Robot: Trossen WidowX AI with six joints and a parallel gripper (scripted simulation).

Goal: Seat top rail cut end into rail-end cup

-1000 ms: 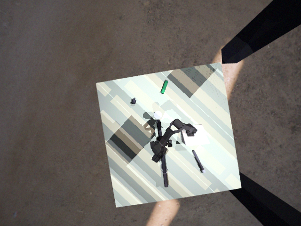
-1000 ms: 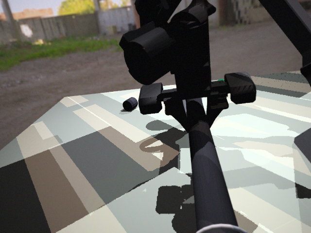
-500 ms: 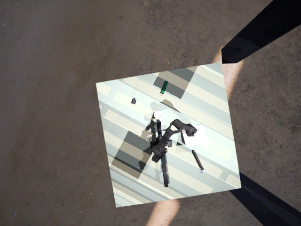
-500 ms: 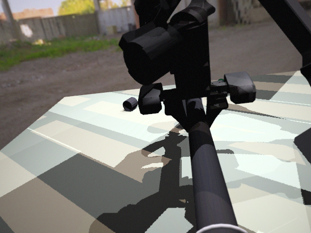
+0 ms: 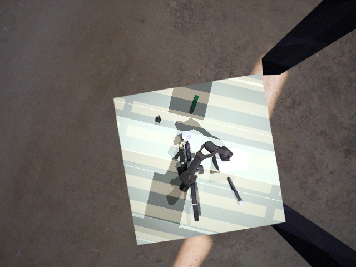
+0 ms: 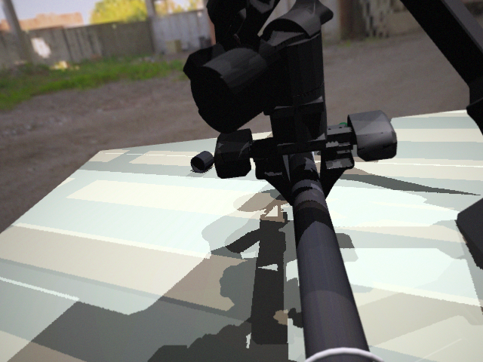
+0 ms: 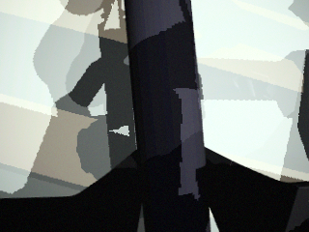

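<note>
The dark rail (image 5: 194, 195) (image 6: 321, 268) (image 7: 161, 97) runs lengthwise away from the post's pale round cap (image 5: 186, 135). A thin pale ring, the loop cap (image 6: 343, 350), circles the rail near its other end; it also shows in the top view (image 5: 194, 203). My gripper (image 5: 189, 164) (image 6: 308, 200) (image 7: 168, 150) is shut on the rail, with one finger on each side, between the loop cap and the post. The rail's far end reaches close beside the post cap. The brace band and rail-end cup cannot be made out, so how deep the end sits cannot be told.
A green cylinder (image 5: 194, 102) lies beyond the post. A small dark cylindrical piece (image 5: 158, 119) (image 6: 201, 161) is to its left. A white block (image 5: 234, 162) is by the arm base, and a dark rod with a pale end (image 5: 234, 189) lies on the right. Shadows cross the striped table top (image 5: 143, 230).
</note>
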